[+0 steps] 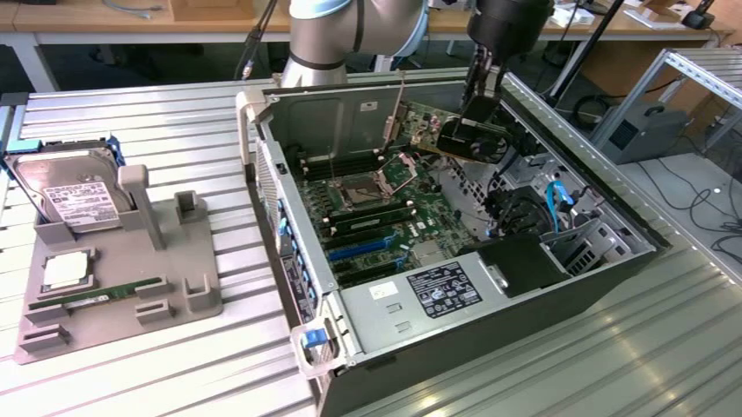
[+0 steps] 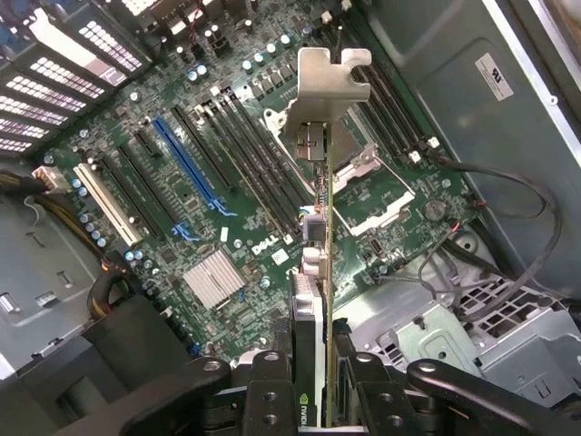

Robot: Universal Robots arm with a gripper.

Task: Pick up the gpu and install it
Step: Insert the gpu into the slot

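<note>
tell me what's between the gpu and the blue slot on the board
In the wrist view, several long black slots lie between the blue slot and the gpu, which the gripper holds.

The open case (image 1: 313,122) on the desk (image 1: 174,382) is overlooked from high and afar; its motherboard (image 2: 245,209), shared by both views, is seen closely from behind the claw (image 2: 318,395).

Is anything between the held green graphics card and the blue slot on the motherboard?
Yes, several long black slots: the black claw holds the green fan-cooled card in air above the motherboard, and the blue slot lies uncovered.
</note>
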